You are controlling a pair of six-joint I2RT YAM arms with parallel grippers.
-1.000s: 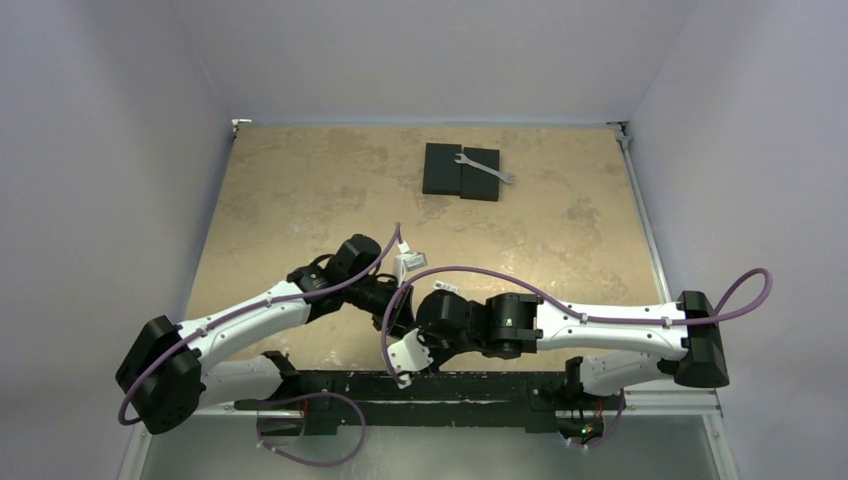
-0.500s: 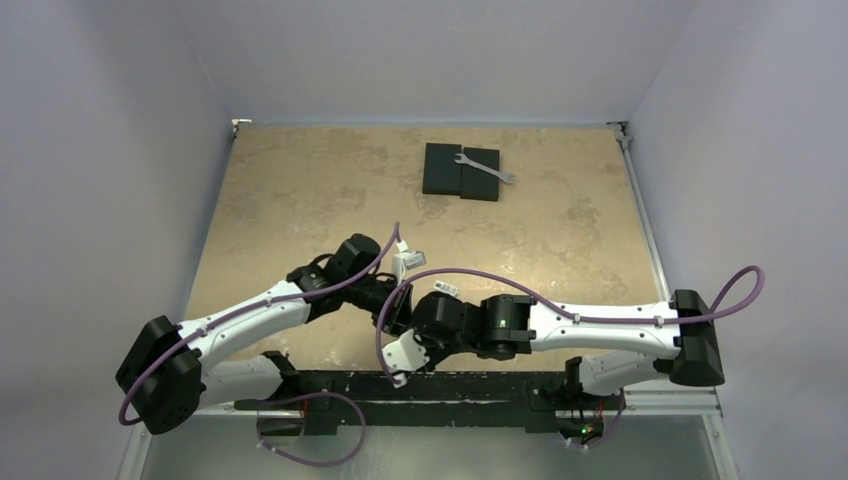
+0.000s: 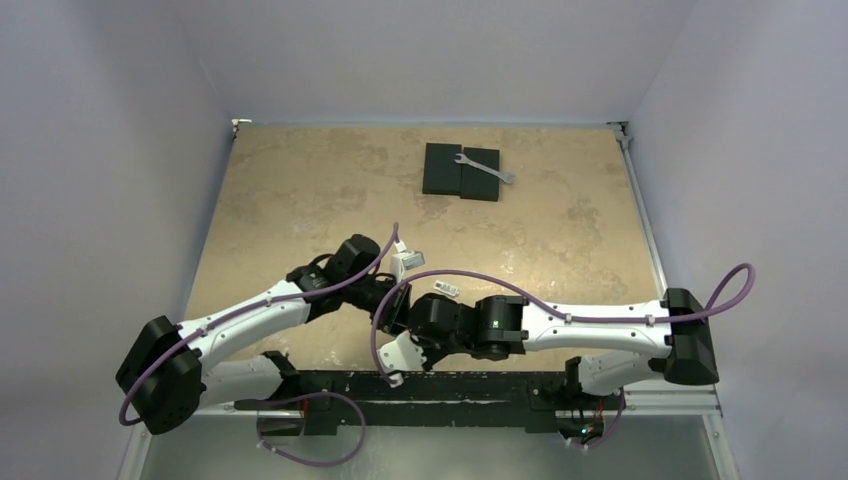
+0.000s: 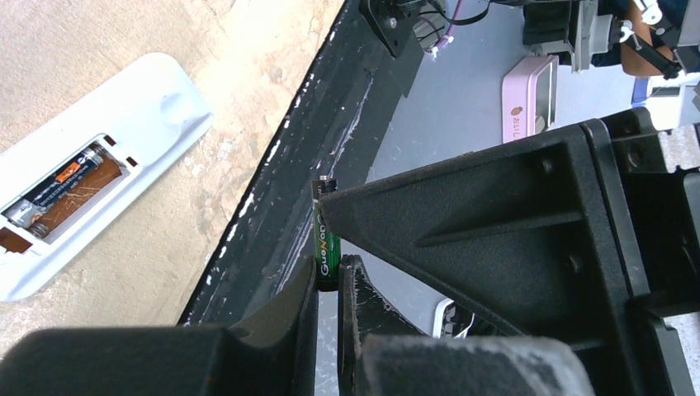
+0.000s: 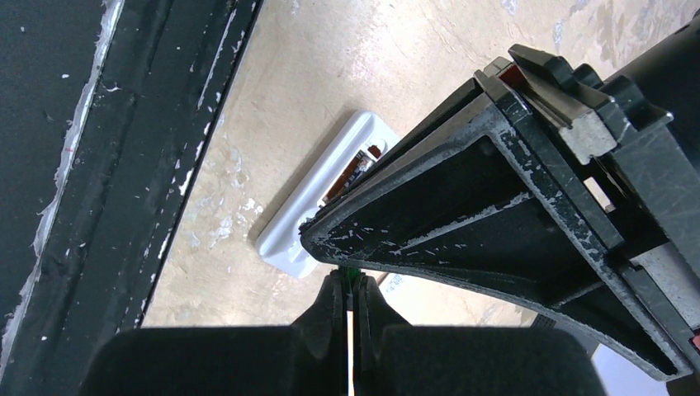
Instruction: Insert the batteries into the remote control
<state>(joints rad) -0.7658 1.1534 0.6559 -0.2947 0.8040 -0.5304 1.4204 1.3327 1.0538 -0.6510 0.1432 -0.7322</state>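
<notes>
Green-wrapped and slim, the battery [image 4: 327,241] stands pinched between the left jaws, which are closed on its lower half. Its long axis runs straight out along them, and its metal cap pokes past their tips. The right jaws are shut to a hairline and meet it from the opposite side. A sliver of green shows right at their ends, but I cannot tell whether they nip the cell or only press against it. The remote control [image 4: 124,136] lies back-up, down on the counter [image 4: 148,33]. It is off to one side of the left jaws and straight beyond the right jaws' tips, half hidden there behind the left jaws. Its battery recess [image 4: 82,196] is open; one bay seems to carry a second battery [image 4: 58,186], and the bay beside it shows bare brown. The held cell hangs over the counter, short of the black rail [image 4: 272,206] at its near edge, not over the recess, and sits at a slant to the remote's long axis. As I judge it, the coming move turns on swinging the cell sideways to the remote and laying it parallel to the free bay. Both sets of jaws are about equally near, but the right jaws have just shut at the cell, as if to take it over, so the right arm is the likelier carrier.
</notes>
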